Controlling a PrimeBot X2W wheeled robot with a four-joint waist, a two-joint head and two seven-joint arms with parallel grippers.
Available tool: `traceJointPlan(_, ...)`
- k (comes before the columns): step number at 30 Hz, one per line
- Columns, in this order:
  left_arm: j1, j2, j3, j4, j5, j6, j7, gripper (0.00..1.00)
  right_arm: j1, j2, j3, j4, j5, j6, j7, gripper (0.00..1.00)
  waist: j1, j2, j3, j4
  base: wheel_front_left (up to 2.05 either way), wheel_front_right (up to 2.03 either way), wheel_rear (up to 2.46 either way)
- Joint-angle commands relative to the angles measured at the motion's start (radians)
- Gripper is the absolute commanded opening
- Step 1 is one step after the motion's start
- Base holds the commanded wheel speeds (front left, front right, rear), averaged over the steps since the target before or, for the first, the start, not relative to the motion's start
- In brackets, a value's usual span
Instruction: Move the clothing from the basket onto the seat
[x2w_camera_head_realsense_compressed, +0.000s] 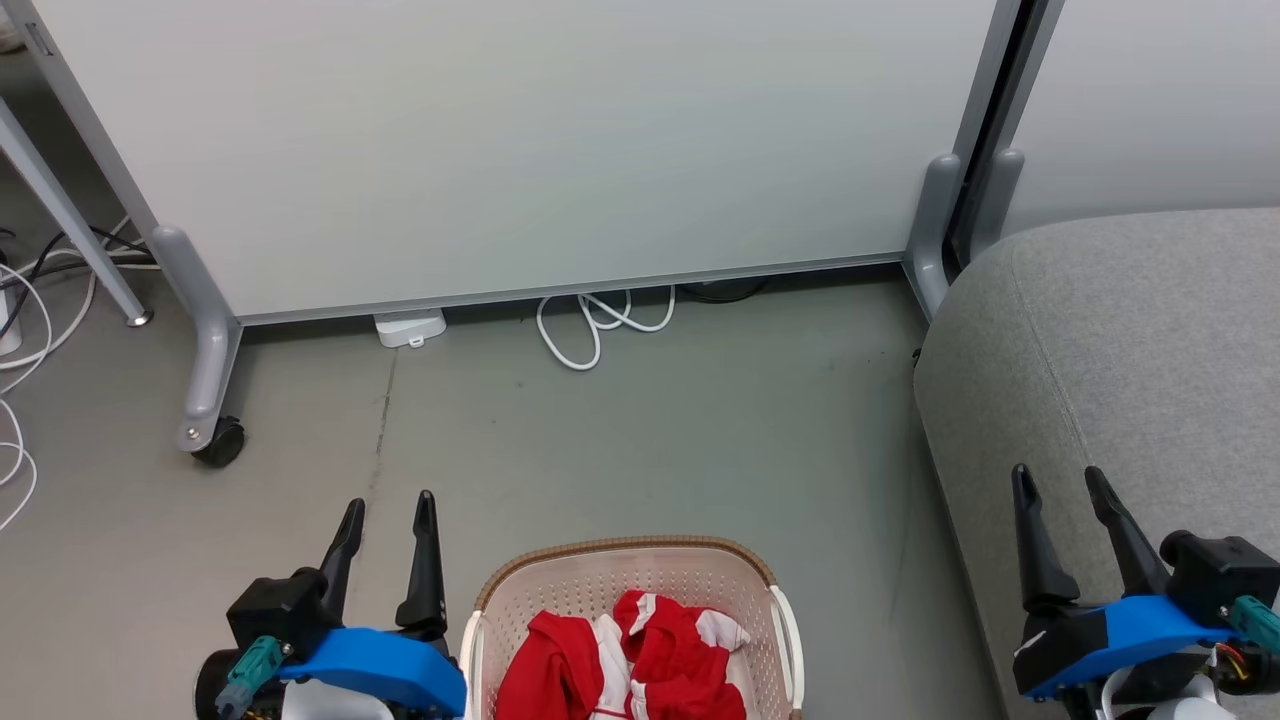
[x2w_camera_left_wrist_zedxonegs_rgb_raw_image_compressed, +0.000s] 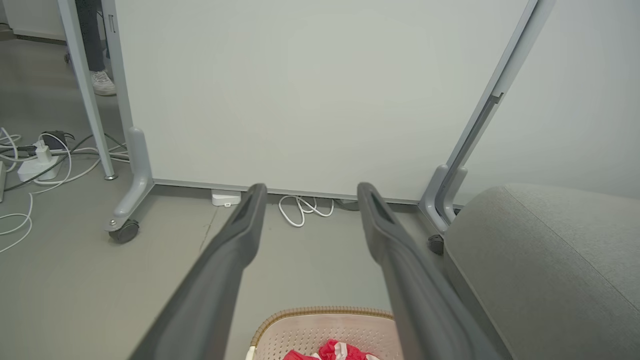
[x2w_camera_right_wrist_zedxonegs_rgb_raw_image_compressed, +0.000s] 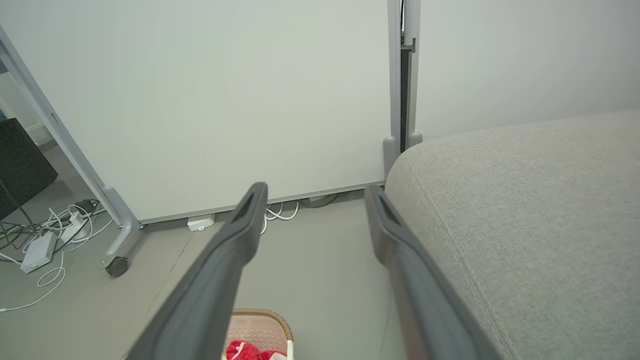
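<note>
In the head view the basket is seen at the bottom centre of the frame, standing on the grey floor. The clothing is heaped inside it: red fabric with white panels, apparently two garments, though the pieces cannot be separated with certainty. The seat is found along the right edge of the frame, apart from the basket, with a strip of floor between them. The left gripper is shown at the lower left, just beside the basket's left wall. The right gripper is shown at the lower right, in front of the seat's edge. The jaws of both are spread wide and nothing is grasped. The basket's full width is given by the head view alone; in each wrist view only its far rim and a scrap of red are caught at the bottom edge. Further things are added by the left wrist view: a person's pale shoe at the upper left, a power strip among cables at the left edge, and a second caster beside the seat. A dark box at the left edge is added by the right wrist view. By count there are one basket, one seat, two grippers, two pale partition panels, one coiled white cable and one small white box under the panel's lower edge.
</note>
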Motion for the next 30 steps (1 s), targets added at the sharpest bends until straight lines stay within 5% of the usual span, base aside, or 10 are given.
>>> traceJointPlan(1, -0.015, 0.003, -0.002, 0.000, 0.019, -0.004, -0.009, 1.00, -0.002, -0.007, -0.004, -0.008, -0.023, 0.002, -0.006, 1.00, 0.0000, -0.0001, -0.001, 0.000, 0.00, 0.00, 0.00)
traceJointPlan(30, -0.011, -0.003, -0.004, 0.047, 0.150, 0.011, -0.056, 1.00, 0.014, -0.008, -0.015, -0.006, -0.194, 0.001, -0.024, 1.00, 0.0000, -0.0001, -0.011, 0.003, 0.00, 0.00, 0.00)
